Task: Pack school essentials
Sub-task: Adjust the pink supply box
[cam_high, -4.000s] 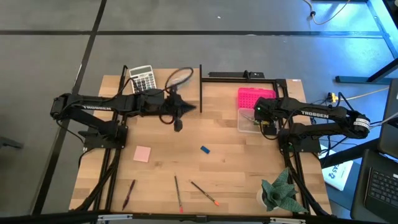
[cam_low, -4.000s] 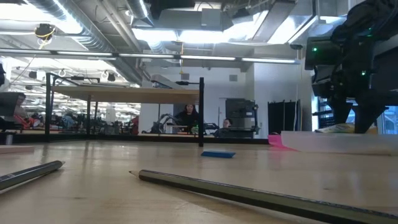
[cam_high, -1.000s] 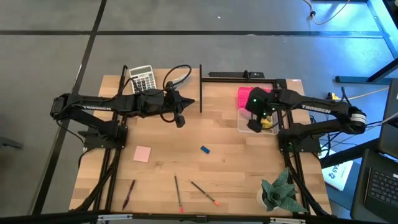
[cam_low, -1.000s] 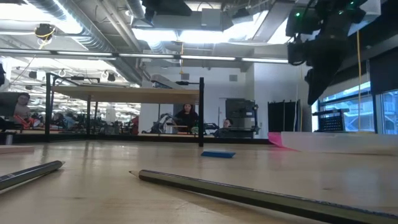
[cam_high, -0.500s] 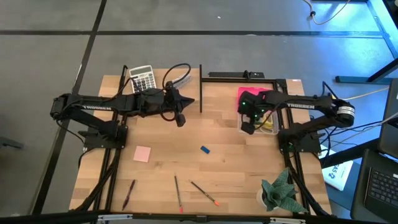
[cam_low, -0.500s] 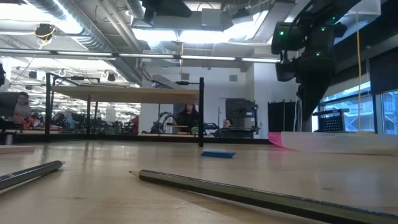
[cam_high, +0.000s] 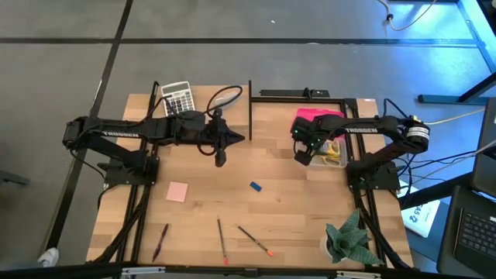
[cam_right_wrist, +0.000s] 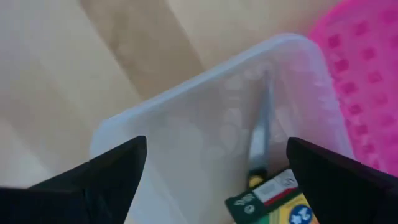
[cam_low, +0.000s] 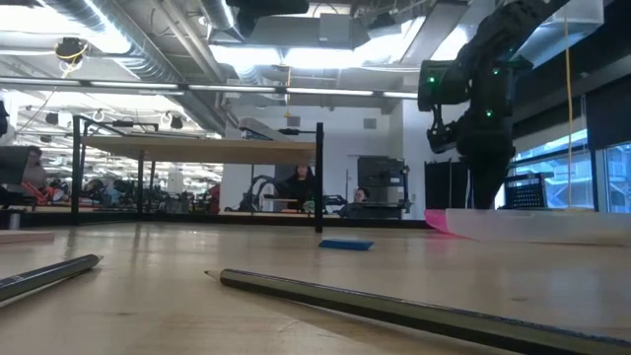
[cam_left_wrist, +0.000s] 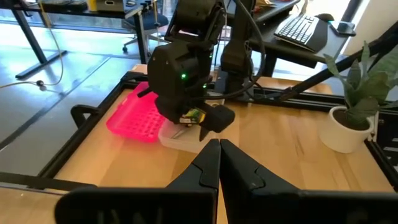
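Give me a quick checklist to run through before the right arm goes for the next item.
1. Right claw open and empty: ok.
2. Scissors and crayon box inside the clear bin: ok.
3. Left claw shut, parked mid-table: ok.
4. Blue eraser lying apart from other items: ok.
5. Pink note pad unobstructed: ok.
6. All pencils still unpacked: not ok.

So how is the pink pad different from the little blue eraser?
The pink pad is a pale, flat square; the blue eraser is a darker little bar, much smaller. The pad lies nearer the left arm's side, squared to the table, and the eraser lies mid-table, turned at a slant. Both lie loose on the wooden table, not yet packed.
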{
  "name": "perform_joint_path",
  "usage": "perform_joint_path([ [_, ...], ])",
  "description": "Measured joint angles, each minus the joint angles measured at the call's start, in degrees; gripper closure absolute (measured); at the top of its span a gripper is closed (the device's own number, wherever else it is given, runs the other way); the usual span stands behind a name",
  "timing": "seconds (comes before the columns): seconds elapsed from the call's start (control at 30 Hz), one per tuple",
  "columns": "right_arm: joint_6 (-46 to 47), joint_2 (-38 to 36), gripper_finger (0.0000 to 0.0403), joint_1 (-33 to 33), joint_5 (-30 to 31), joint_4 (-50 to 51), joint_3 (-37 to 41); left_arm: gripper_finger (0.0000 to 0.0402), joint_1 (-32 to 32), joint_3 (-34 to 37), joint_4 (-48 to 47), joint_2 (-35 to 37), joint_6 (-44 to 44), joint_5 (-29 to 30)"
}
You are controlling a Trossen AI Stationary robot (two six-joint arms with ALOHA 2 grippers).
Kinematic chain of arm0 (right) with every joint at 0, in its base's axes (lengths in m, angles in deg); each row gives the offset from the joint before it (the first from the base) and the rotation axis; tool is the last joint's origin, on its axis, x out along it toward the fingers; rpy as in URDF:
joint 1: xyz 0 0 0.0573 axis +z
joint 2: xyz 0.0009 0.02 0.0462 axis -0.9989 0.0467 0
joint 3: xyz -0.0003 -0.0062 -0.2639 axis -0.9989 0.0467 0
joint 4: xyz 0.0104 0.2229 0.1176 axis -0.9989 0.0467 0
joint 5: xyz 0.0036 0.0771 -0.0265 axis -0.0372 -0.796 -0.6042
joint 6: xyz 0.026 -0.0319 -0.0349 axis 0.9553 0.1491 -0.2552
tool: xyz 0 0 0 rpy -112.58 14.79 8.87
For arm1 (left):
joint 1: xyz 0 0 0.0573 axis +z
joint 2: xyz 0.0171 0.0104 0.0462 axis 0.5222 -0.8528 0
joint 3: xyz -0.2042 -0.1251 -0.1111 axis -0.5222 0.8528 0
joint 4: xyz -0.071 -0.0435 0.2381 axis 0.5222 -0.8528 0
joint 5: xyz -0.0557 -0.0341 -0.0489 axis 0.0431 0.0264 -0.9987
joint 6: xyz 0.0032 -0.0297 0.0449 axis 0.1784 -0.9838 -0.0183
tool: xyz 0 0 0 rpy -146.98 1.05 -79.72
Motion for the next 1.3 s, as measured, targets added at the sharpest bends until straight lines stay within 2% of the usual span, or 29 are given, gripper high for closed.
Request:
perform_joint_path([
  [0.3,1.6,0.0,0.0018,0.0,0.6,0.0,0.0,0.0401,0.0,0.0,0.0,0.0,0.2,-0.9],
  [0.63,1.8,0.0,0.0018,3.4,2.7,-0.3,0.0,0.0401,0.0,0.0,-1.4,0.0,0.2,-10.1],
  [0.9,2.6,0.0,0.0018,4.3,4.1,-0.7,0.0,0.0401,-0.5,0.0,-3.0,0.0,0.2,-10.2],
  [1.3,4.7,1.8,0.0018,6.4,1.6,-1.1,0.0,0.0401,-5.0,0.0,-4.2,0.0,0.2,-9.6],
])
